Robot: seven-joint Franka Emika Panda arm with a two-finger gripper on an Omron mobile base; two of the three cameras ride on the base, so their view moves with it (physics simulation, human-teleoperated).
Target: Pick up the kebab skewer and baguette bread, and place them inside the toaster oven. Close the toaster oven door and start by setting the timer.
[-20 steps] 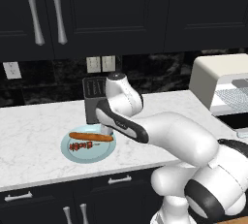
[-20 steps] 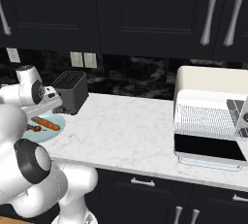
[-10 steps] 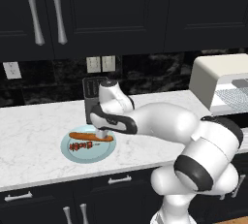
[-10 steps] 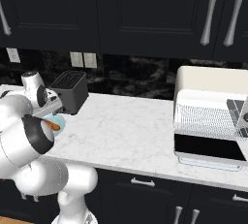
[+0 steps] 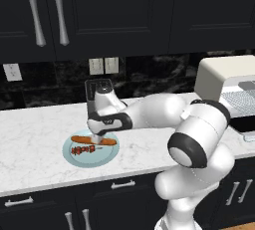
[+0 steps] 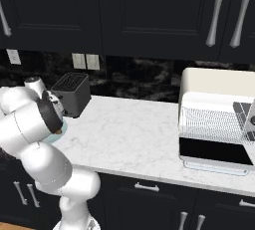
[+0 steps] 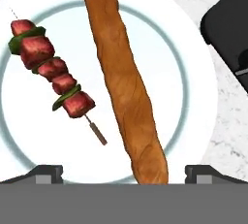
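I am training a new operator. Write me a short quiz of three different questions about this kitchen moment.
1. True or false: the baguette and the skewer both lie on the plate.
2. The gripper above the plate is: A) open, B) shut on the baguette.
3. Fill in: the toaster oven door is ____.

Key: 1 true; 2 A; 3 open.

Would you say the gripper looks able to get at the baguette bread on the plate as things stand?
Probably yes: the gripper hangs open right above the baguette bread, one fingertip on each side, with nothing between. The kebab skewer lies apart on the plate.
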